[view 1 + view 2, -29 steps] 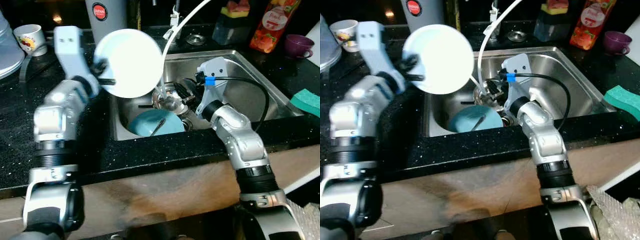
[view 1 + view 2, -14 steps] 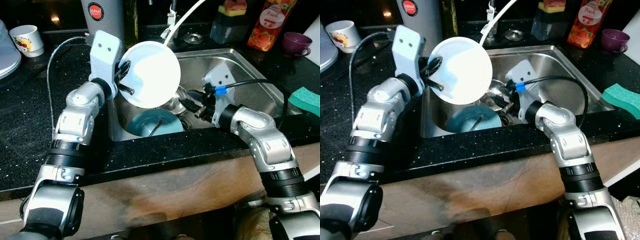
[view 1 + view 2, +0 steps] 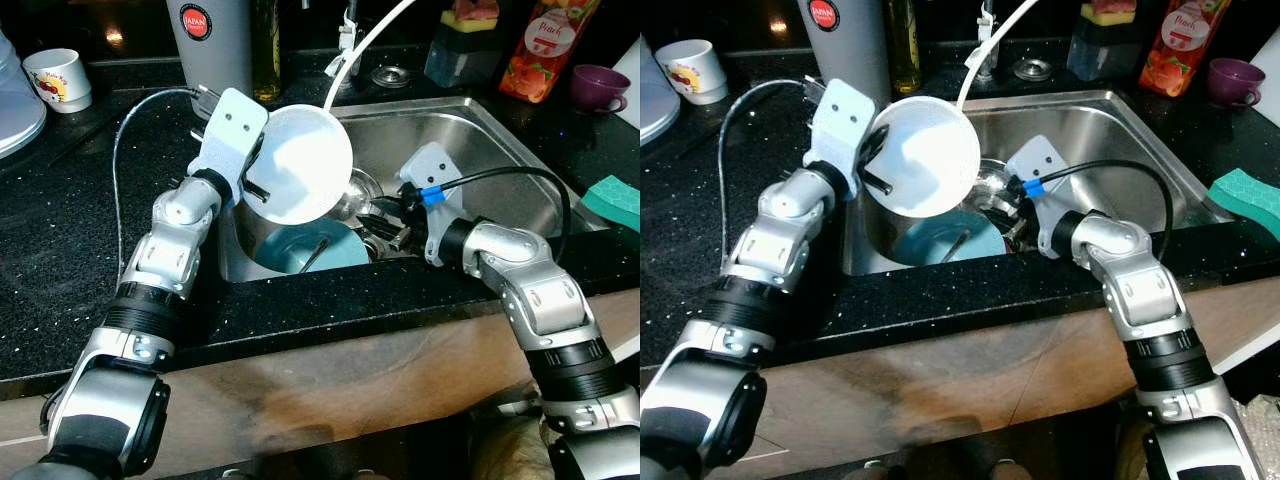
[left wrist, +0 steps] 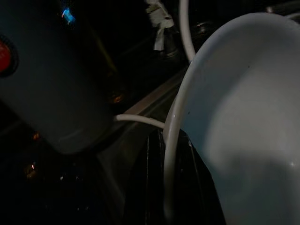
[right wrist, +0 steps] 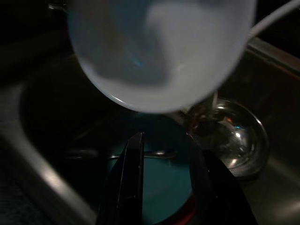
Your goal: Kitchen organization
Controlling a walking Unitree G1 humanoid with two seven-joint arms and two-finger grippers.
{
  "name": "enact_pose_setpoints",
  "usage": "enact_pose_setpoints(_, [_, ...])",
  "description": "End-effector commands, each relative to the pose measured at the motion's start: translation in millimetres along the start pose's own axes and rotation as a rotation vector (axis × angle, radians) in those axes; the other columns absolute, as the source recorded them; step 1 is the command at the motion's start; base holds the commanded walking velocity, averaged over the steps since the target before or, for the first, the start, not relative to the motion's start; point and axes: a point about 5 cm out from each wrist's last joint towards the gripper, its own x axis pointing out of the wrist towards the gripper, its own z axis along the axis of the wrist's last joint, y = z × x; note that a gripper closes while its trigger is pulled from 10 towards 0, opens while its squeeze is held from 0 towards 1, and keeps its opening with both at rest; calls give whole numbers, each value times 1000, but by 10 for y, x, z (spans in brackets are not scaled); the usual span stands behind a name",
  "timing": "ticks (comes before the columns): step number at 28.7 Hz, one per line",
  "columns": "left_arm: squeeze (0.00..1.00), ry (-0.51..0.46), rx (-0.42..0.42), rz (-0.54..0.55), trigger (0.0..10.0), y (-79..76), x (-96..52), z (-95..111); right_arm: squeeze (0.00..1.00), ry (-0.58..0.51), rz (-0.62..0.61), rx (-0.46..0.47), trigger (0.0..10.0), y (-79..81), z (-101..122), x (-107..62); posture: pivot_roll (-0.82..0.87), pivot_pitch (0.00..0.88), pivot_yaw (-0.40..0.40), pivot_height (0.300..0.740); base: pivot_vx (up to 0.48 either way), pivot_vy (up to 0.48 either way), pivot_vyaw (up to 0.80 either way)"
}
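White bowl (image 3: 300, 165) hangs tilted over the left part of the steel sink (image 3: 500, 140), its hollow facing the robot, pinched at the rim by the left gripper (image 3: 252, 175), whose two fingers are clamped on the edge; the left wrist view shows the rim running between them. That tilt and position look meant to keep drips inside the basin while the bowl is handled. Beneath it a teal plate (image 3: 300, 250) lies in the basin with a utensil (image 3: 956, 243) resting on it, and just beside that sits a shiny steel bowl (image 3: 355, 195). The right gripper (image 3: 385, 228) reaches low into the sink from the other side, fingers spread apart over the teal plate, probably readying to take the next dish. A white hose (image 3: 365, 45) arches down from the tap area behind the bowl. On the dark counter stand a green sponge (image 3: 612, 203), purple cup (image 3: 597, 88) and a patterned mug (image 3: 58, 78).
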Motion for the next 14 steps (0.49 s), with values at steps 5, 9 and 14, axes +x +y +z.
enact_pose_setpoints(5, [0, 12, 59, -57, 0, -80, -16, -100, 0, 12, 23, -5, 10000, 64, -19, 6, 11, 103, 0, 740, 0, 0, 0])
enact_pose_setpoints(9, [0, 15, 82, -102, 0, -143, -23, -118, 0, 13, 24, -9, 10000, 71, -19, 9, 11, 99, 0, 740, 0, 0, 0])
enact_pose_setpoints(14, [357, 57, 135, -206, 10000, -258, -54, -199, 0, 13, 28, -17, 10000, 90, -16, 21, 13, 93, -1, 740, 0, 0, 0])
